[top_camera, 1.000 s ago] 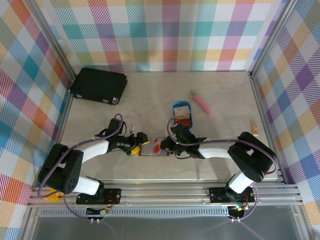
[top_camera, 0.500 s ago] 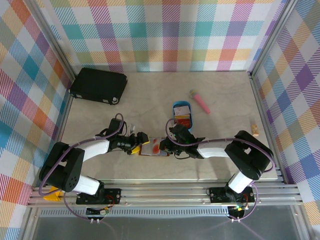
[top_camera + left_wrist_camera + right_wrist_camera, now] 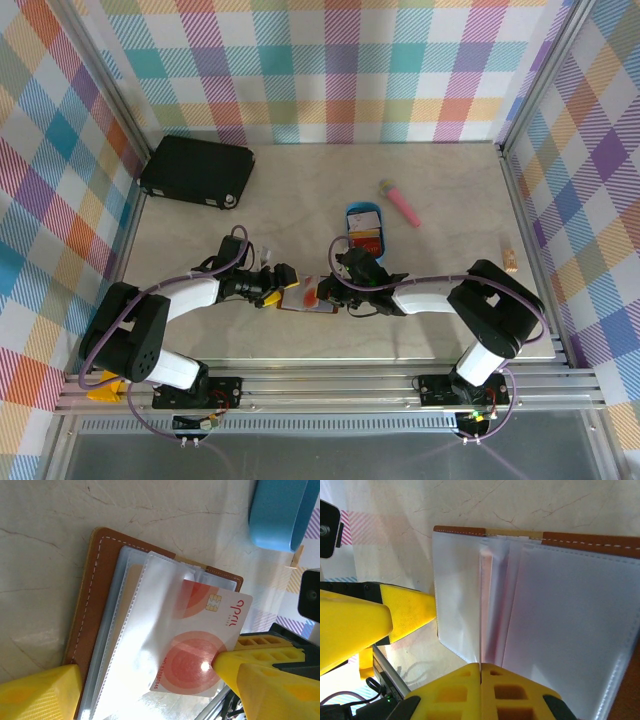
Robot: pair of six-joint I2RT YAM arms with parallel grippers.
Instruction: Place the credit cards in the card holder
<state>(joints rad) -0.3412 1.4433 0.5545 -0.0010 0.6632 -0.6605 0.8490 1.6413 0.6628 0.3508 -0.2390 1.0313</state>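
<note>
Leftward the right gripper (image 3: 337,284) had edged overhead, at the card holder (image 3: 305,300) near the table's (image 3: 300,190) front; left wrist: the left gripper (image 3: 145,670) gaped, its fingers clear of the half-sleeved credit card (image 3: 200,650). Right wrist: shut fingers (image 3: 450,690) pinched the card's edge (image 3: 457,610).

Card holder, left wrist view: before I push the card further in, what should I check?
1. Card holder lying open, sleeves exposed: ok.
2. Red-circle card fully inside its clear sleeve: not ok, the chip end sticks out.
3. Left tool open, with its fingers clear of the card: ok.
4. Right tool shut on the card's exposed edge: ok.
5. Blue tray apart from the card holder: ok.
</note>
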